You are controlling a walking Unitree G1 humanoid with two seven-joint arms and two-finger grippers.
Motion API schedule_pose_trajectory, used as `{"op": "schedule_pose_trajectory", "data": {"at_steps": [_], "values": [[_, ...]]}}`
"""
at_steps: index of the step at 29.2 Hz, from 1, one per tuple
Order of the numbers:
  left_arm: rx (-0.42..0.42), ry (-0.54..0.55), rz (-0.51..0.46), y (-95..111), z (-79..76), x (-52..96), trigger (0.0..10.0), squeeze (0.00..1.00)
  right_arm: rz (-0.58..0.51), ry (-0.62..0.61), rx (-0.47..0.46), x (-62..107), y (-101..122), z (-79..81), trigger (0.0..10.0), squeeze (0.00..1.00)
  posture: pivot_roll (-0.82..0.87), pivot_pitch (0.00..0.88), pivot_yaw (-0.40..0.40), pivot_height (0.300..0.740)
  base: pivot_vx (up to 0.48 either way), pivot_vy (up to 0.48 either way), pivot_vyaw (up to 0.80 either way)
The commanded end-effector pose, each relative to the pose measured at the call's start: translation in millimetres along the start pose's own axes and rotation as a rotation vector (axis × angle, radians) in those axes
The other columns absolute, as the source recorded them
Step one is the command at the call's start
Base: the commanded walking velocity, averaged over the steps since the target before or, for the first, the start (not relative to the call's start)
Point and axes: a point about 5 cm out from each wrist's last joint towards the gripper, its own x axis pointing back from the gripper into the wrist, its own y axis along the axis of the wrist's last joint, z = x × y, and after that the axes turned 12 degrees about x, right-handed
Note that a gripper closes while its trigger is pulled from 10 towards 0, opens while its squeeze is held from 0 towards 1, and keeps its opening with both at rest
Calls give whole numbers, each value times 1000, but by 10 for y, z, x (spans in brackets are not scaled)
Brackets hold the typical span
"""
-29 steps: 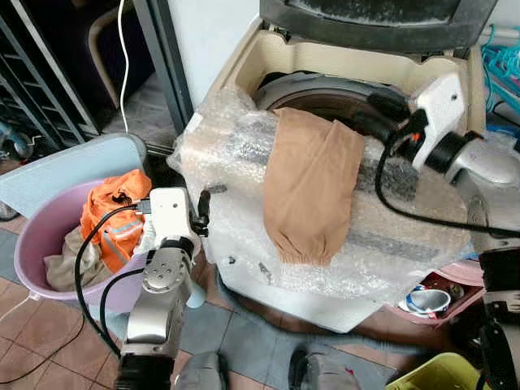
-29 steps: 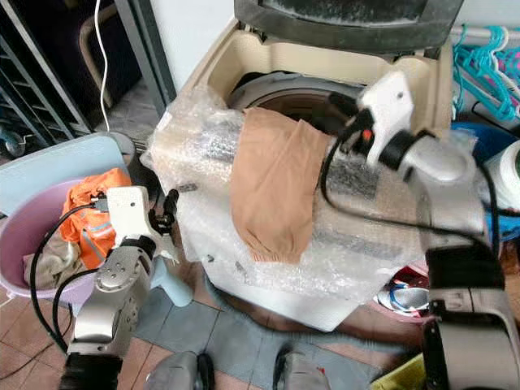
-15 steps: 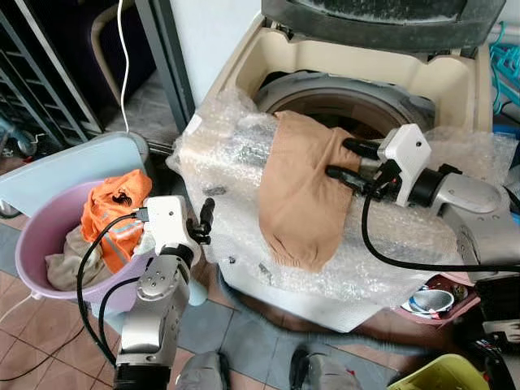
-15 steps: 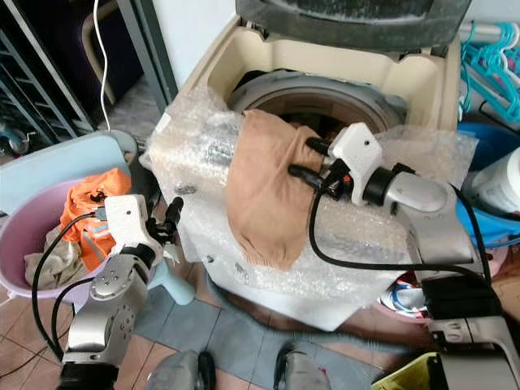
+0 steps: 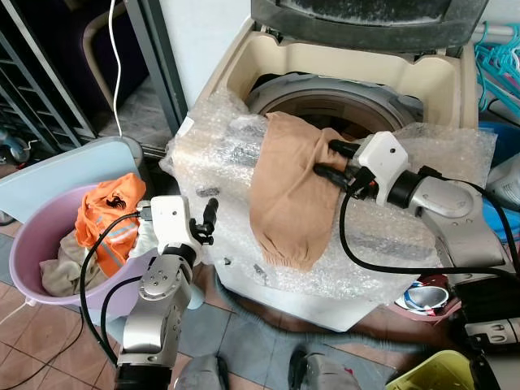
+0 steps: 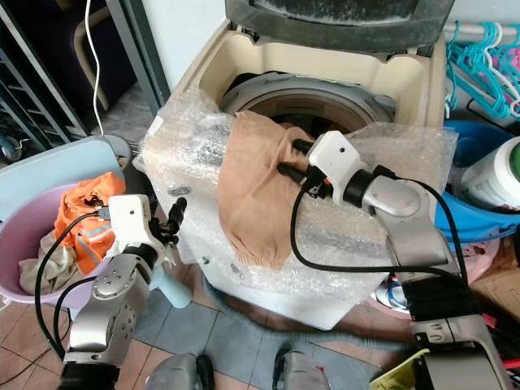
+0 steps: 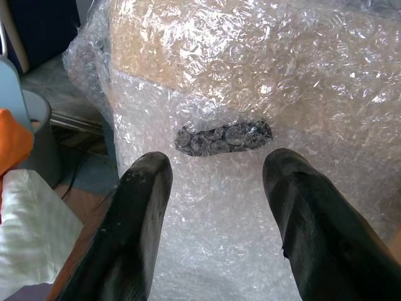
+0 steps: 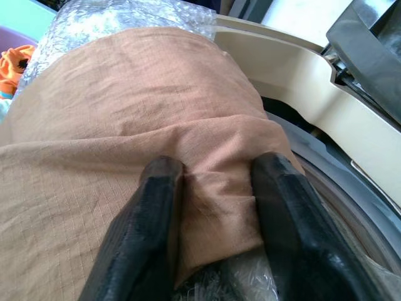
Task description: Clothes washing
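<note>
Nearest to us, our left gripper (image 5: 210, 221) hovers low in front of the machine's bubble-wrapped front, its two black fingers (image 7: 141, 207) spread apart and holding nothing

To the left sits a purple basin (image 5: 36, 236) on a light blue chair, holding an orange garment (image 5: 110, 215) and some pale cloth (image 5: 61, 272)

Ahead stands a cream top-loading washing machine (image 5: 341, 69), its lid raised and its front edge covered in bubble wrap (image 5: 390, 248)

A tan garment (image 5: 288, 191) lies draped over that wrapped front edge, its cuffed end hanging down the near side and its upper end reaching the drum opening (image 5: 341, 106)

Our right gripper (image 5: 329, 159) reaches in from the right at the garment's upper right part, fingers (image 8: 153, 207) spread with a fold of tan cloth bunched between them; we cannot tell whether they actually grip it

To the far right hang turquoise hangers (image 6: 479, 49) above a blue tub (image 6: 467, 215)
</note>
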Motion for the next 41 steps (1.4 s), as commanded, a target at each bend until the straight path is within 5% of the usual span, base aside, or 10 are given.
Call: {"op": "schedule_pose_trajectory", "data": {"at_steps": [1,15,24,25,26,27,28,30,34,41], "values": [[-10,11,-11,32,2,0,10000,0,45,-47,-34,-25,-72,-44,0,0,-36,92,55,740,0,0,0],[-12,14,-14,26,-20,-25,10000,0,98,-166,-86,-120,-139,-205,0,0,-35,80,48,740,0,0,0],[-5,16,-11,12,-43,-46,10000,0,115,-469,-478,-310,-155,-604,0,0,-37,78,44,740,0,0,0],[-4,17,-11,11,-43,-45,10000,0,121,-465,-492,-322,-158,-599,5765,0,-36,79,43,740,0,0,0],[-3,18,-11,11,-42,-45,10000,0,126,-463,-498,-328,-160,-596,5765,0,-36,79,43,740,0,0,0],[1,26,-10,9,-36,-43,10000,0,157,-478,-514,-325,-199,-598,10000,0,-35,80,39,740,0,0,0],[3,28,-10,7,-34,-41,10000,0,161,-478,-522,-323,-210,-597,10000,1000,-34,81,38,740,0,0,0],[4,29,-9,5,-33,-39,10000,0,143,-467,-522,-325,-198,-595,10000,1000,-34,81,38,740,0,0,0],[8,35,-4,-8,-29,-36,10000,0,8,-466,-323,-281,0,-682,10000,1000,-37,85,35,740,0,0,0],[10,37,3,-13,-19,-34,10000,0,-89,-392,-246,-104,140,-799,10000,1000,-42,89,41,740,0,0,0]]}}
